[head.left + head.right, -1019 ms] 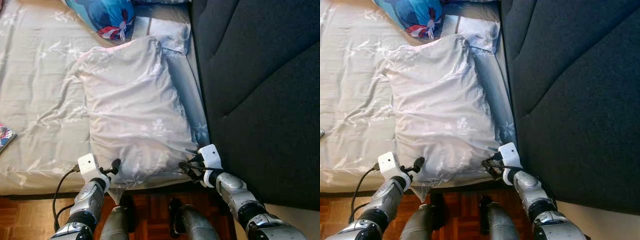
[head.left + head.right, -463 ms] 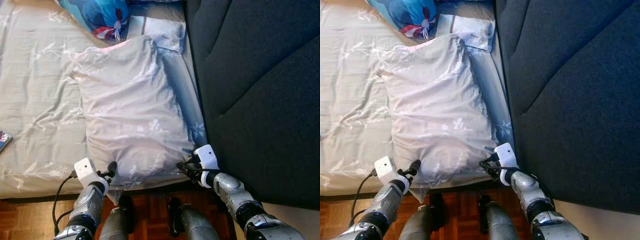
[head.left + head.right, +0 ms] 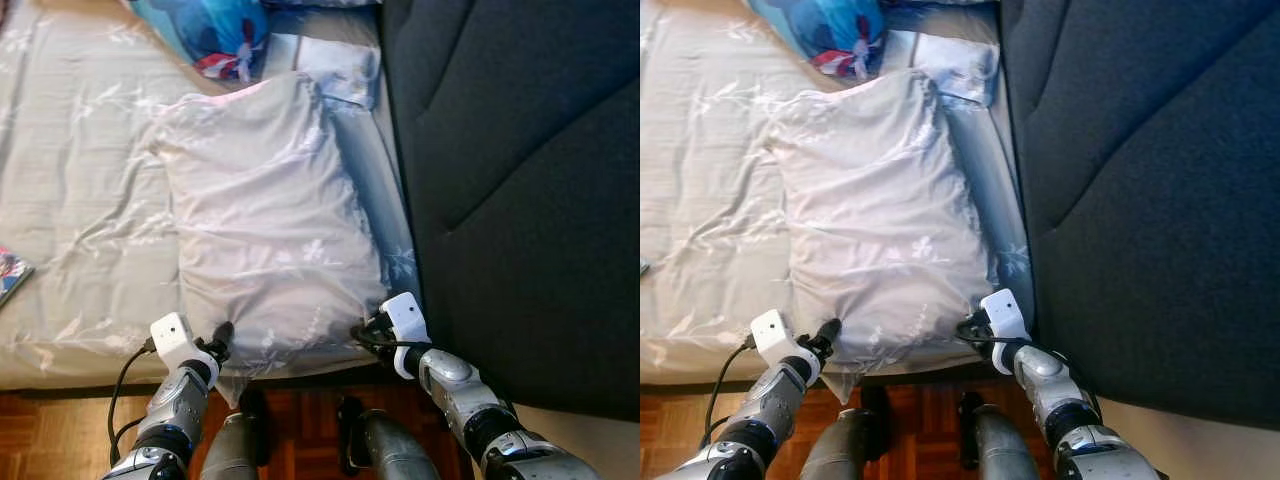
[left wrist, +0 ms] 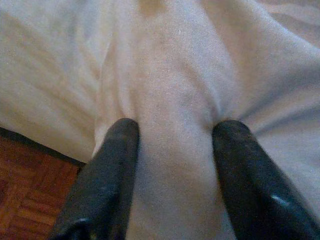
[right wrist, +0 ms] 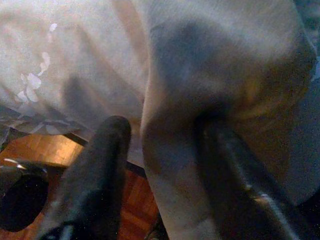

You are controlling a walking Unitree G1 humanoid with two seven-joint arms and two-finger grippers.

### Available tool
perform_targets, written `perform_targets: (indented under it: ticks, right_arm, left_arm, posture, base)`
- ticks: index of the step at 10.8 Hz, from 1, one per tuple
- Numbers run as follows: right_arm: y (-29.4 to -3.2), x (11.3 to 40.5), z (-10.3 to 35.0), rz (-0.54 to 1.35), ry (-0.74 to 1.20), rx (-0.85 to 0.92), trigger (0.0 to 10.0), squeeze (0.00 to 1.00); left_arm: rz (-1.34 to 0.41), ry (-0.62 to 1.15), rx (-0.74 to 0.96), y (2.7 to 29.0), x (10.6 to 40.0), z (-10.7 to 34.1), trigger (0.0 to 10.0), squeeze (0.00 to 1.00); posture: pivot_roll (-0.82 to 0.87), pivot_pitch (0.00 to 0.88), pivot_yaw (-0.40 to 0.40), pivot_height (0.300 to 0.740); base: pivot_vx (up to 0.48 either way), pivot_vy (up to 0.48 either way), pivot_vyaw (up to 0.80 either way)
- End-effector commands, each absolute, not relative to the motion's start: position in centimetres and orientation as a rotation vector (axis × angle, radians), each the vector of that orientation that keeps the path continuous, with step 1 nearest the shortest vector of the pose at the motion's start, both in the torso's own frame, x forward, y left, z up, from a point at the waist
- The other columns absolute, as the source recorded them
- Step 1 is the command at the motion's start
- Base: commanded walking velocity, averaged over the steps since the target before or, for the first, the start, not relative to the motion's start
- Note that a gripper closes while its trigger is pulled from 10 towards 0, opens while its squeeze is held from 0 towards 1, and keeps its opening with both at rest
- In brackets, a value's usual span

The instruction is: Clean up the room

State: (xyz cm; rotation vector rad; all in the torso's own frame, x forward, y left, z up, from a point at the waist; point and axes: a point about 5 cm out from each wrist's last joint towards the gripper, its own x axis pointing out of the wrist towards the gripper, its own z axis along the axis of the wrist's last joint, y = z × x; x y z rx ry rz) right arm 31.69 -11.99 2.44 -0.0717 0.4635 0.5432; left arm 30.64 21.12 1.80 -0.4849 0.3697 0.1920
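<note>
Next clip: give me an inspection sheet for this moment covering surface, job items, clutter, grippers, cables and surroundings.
Surface: bed sheet, pale grey with a faint leaf print, wrinkled.
Job's things: large pale pillow lying lengthwise at the near edge of the bed, beside the dark headboard.
Clutter: blue patterned pillow and a folded pale cloth at the far end; corner of a colourful book at the robot's left.
Grippers: left gripper pinches the pillow's near left corner; right gripper is open around the near right corner.
Cables: black cable looping from the left wrist.
Surroundings: reddish parquet floor below the bed edge.
</note>
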Motion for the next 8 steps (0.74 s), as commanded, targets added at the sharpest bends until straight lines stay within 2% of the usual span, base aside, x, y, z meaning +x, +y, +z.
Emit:
perform_targets:
  ticks: [1,3,4,7,8]
  right_arm:
    - [-12.2,30.7,1.2,0.532,0.51,-0.061,0.0,0.0]
    - [-13.2,31.8,2.4,0.46,0.445,-0.084,0.0,0.0]
    - [-14.6,33.1,3.9,0.364,0.375,-0.083,0.0,0.0]
    - [-15.6,33.1,4.1,0.34,0.367,-0.091,0.0,0.0]
    - [-15.5,32.8,3.7,0.348,0.379,-0.09,0.0,0.0]
  left_arm:
    - [0.238,0.428,-0.484,21.8,29.2,0.3,0.0,0.0]
    - [0.271,0.364,-0.473,22.6,30.1,1.5,0.0,0.0]
    - [0.26,0.305,-0.447,22.8,31.3,3.1,0.0,0.0]
    - [0.213,0.262,-0.41,22.4,32.5,4.4,0.0,0.0]
    - [0.172,0.299,-0.308,22.0,32.2,4.0,9.2,0.0]
  posture:
    - [0.07,0.391,-0.055,0.74]
    - [0.08,0.359,-0.063,0.74]
    - [0.08,0.343,-0.068,0.74]
    - [0.08,0.316,-0.075,0.74]
    - [0.08,0.314,-0.075,0.74]
  base:
    - [0.0,0.0,0.0]
    - [0.0,0.0,0.0]
    - [0.0,0.0,0.0]
    - [0.0,0.0,0.0]
    - [0.0,0.0,0.0]
